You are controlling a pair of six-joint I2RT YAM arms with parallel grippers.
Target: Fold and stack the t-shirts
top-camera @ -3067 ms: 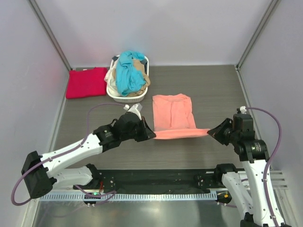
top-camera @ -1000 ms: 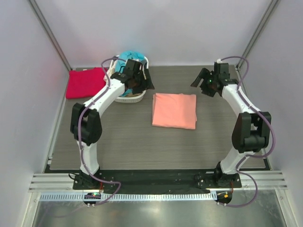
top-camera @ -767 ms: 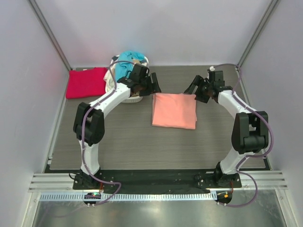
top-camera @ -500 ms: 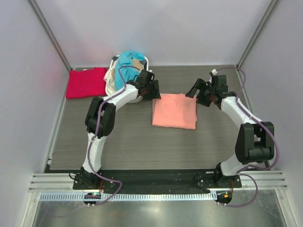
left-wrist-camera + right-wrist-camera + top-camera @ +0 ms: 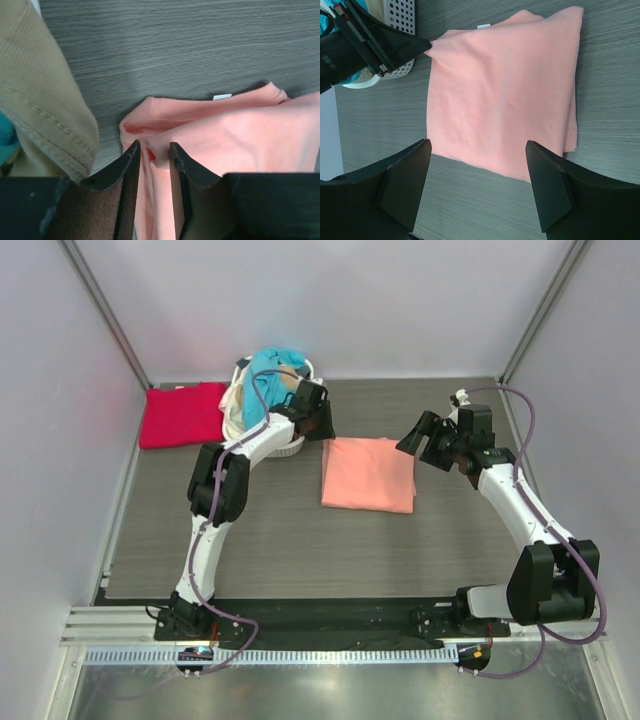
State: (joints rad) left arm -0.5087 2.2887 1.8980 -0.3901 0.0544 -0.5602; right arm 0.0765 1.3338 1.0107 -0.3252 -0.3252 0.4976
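L tool (image 5: pixel 153 147) is closing on a corner of the folded salmon-pink t-shirt (image 5: pixel 368 473) w/ narrow jaws, R tool (image 5: pixel 477 145) hanging wide & empty, next prob. needing a carry onto the crimson t-shirt (image 5: pixel 182 415).

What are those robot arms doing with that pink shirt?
They are folding t-shirts. The salmon-pink t-shirt lies folded flat on the table. The left gripper is closing on its far corner, next to the laundry basket. The right gripper hangs open above the shirt's other side. A red t-shirt lies folded by the left wall. The teal t-shirt and beige t-shirt are heaped in the basket, not yet folded.
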